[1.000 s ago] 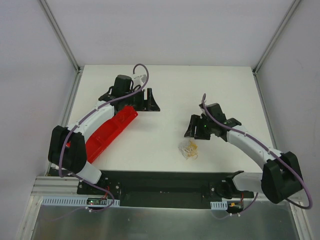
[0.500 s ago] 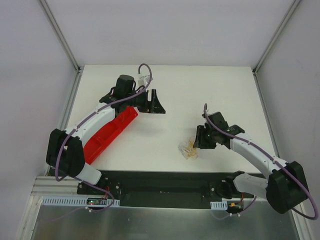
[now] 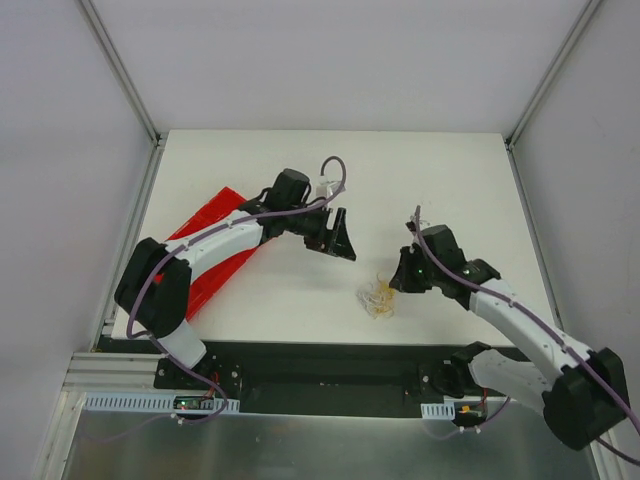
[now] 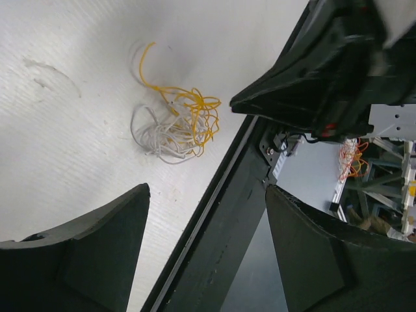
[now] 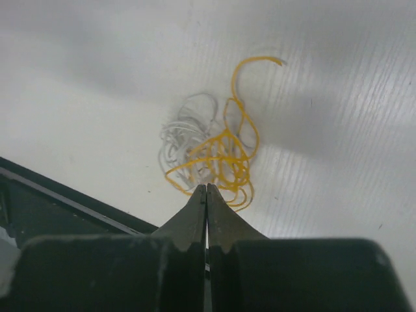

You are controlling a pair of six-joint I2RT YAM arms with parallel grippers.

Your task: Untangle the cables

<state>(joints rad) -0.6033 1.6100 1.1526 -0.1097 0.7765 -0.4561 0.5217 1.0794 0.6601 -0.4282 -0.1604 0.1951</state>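
right tool (image 5: 206, 188): pressed together, tips at near edge of cables (image 5: 208, 153), strand pinch unclear | left tool (image 4: 208, 192): spread, cables ahead, apart | table (image 5: 97, 78): carries cables

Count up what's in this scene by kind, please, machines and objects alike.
Robot arms: 2 (left, right)
Red tray: 1
Clump of thin yellow and white wires: 1
Total: 4
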